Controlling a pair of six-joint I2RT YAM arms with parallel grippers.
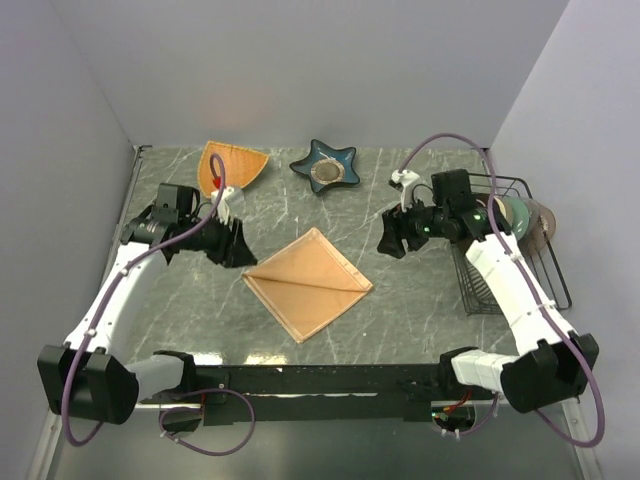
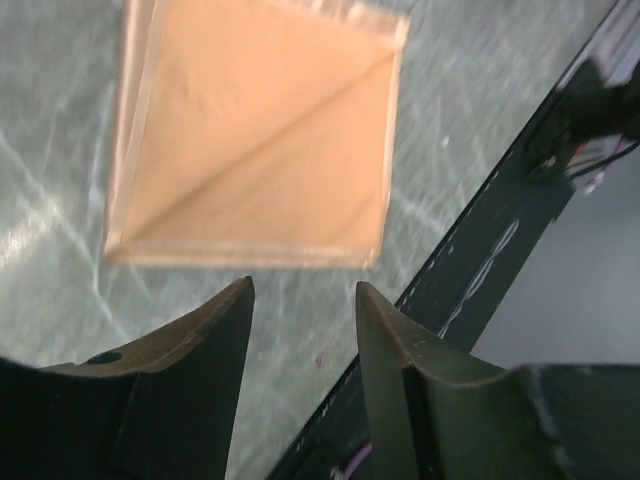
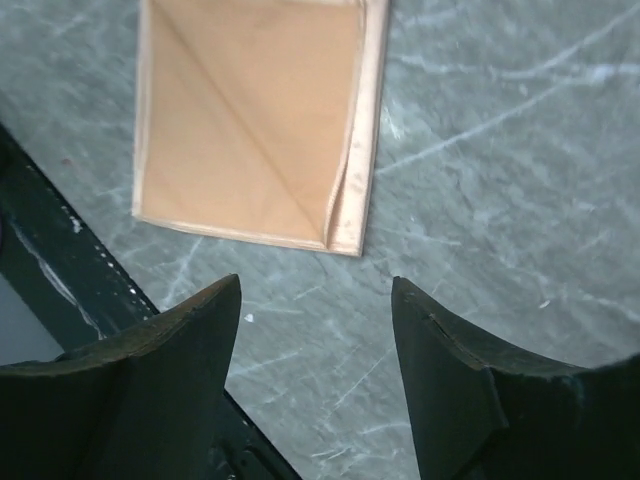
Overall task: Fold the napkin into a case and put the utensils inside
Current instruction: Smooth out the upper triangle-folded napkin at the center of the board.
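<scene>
1. Top external view: I can read no text, label, brand, number or sign on any surface.
2. Left wrist view: nothing legible; the napkin (image 2: 255,140) is plain, and the picture is slightly blurred.
3. Right wrist view: nothing legible on the napkin (image 3: 250,120) or the marbled table (image 3: 500,150).

Tabletop (image 1: 410,315) open around napkin (image 1: 308,284), wire rack (image 1: 476,292) at right — star dish (image 1: 325,166) behind
</scene>
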